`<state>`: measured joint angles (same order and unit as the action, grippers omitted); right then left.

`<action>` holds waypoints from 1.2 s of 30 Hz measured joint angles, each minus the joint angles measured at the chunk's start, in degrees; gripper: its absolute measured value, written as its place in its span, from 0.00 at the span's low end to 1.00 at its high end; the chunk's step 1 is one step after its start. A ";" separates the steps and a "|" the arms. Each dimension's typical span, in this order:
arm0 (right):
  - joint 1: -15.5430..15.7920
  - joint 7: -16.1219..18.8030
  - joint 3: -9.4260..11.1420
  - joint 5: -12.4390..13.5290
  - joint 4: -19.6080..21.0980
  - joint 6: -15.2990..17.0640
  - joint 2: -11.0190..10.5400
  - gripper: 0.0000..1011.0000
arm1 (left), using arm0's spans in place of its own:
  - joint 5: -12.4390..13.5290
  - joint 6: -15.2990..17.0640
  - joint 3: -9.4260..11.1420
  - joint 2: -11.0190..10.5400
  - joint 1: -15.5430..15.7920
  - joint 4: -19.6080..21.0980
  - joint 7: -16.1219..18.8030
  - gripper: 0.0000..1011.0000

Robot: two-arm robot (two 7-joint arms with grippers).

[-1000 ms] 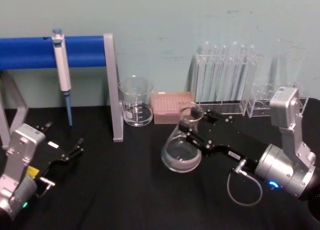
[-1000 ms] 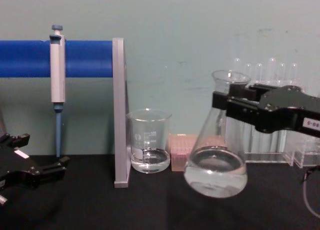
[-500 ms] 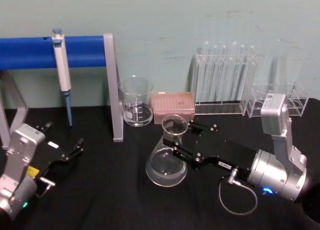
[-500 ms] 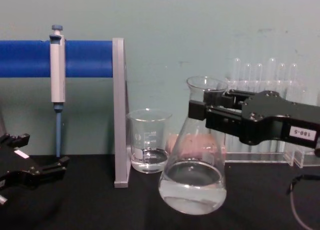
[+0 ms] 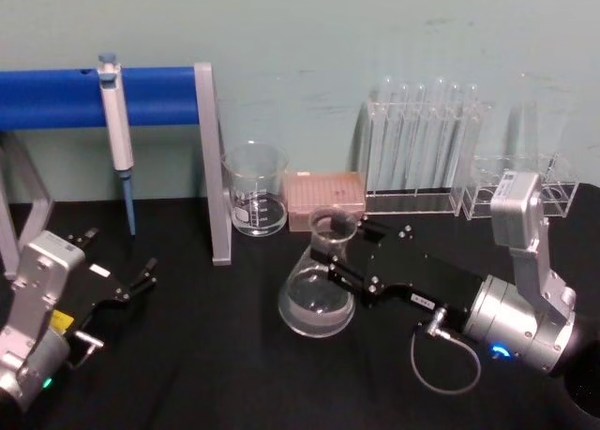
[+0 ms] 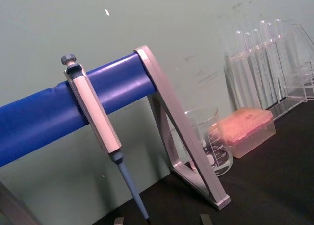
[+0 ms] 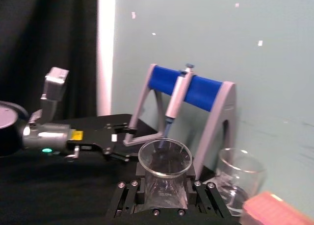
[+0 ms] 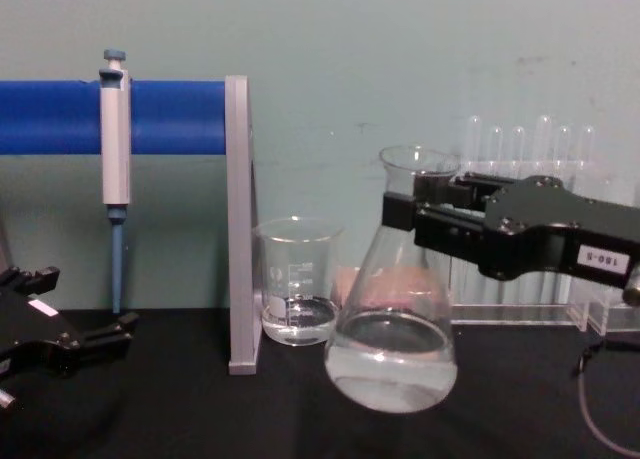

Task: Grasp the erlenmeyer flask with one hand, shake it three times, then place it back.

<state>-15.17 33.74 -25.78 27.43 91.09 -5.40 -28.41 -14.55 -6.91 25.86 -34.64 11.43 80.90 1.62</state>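
My right pincer (image 5: 330,245) is clenching the flask (image 5: 317,297) by its neck, holding it tilted at 5 o'clock from the beaker (image 5: 255,200), while my left pincer (image 5: 122,252) is resting released at the counter's (image 5: 206,355) 8 o'clock.

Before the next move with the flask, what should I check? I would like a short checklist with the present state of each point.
1. Fingers of the right gripper shut on the erlenmeyer flask neck: ok.
2. The liquid low, far under the rim: ok.
3. Flask upright: not ok, it tilts.
4. The beaker apart from the flask: ok.
5. The left gripper parked at the left, away: ok.
6. Shakes completed: cannot tell.
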 joint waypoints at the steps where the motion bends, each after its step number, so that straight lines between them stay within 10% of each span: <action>1: 0.07 -0.39 0.13 -0.11 -0.01 -0.04 0.09 0.45 | 0.00 0.00 0.00 0.00 0.00 0.01 0.00 0.99; 36: 2.88 -23.29 13.61 -9.19 -2.88 4.32 6.44 0.45 | 0.00 0.00 0.00 0.00 0.00 0.00 0.00 0.99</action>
<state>-12.29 10.45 -12.18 18.24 88.21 -1.08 -21.97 -14.55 -6.91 25.86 -34.65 11.43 80.90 1.62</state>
